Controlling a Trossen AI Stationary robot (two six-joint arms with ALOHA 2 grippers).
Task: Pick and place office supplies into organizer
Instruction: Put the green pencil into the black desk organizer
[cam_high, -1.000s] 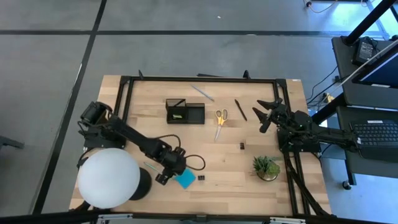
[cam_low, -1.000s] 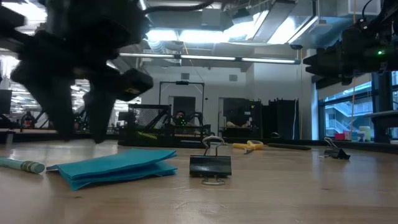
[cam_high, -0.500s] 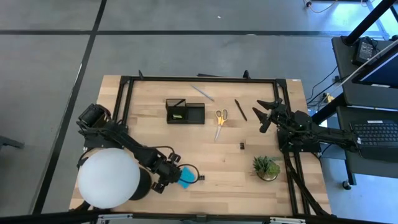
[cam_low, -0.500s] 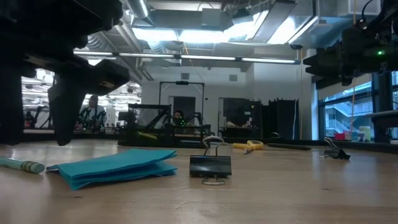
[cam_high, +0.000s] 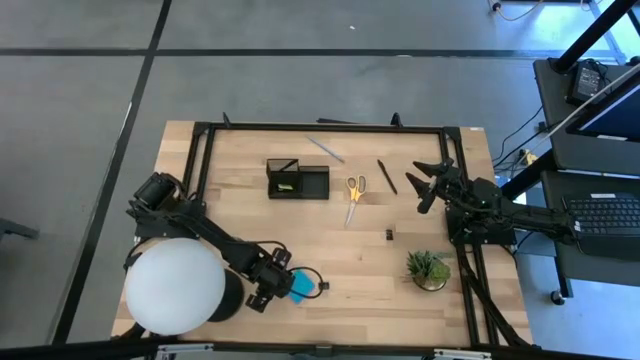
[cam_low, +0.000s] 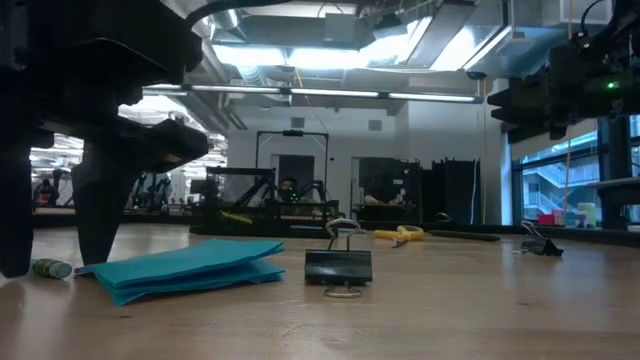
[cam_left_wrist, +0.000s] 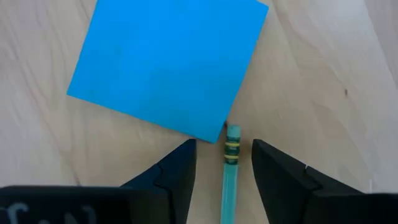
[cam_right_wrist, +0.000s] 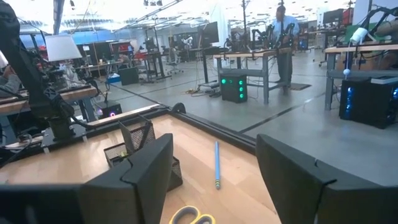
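down by the blue note pad (cam_left_wrist: 165, 62), the left gripper (cam_left_wrist: 224, 165) hangs just over the wood with its fingers (cam_left_wrist: 171, 171) spread, one on each side of a teal pencil (cam_left_wrist: 231, 168) and gripping nothing. the pencil's banded end lies just beside the pad's corner, almost touching it. in the low view a black binder clip (cam_low: 339, 265) stands just beside the pad. from above, the white globe lamp (cam_high: 175, 285) sits some way left of the pad, partly covering the left arm. the black organizer (cam_high: 297, 179) is well apart from the pad, toward the table's far edge, with the yellow-handled scissors (cam_high: 354, 192) just beside it. the right gripper (cam_high: 425, 180) waits farther still from the pad, raised, jaws wide and empty.
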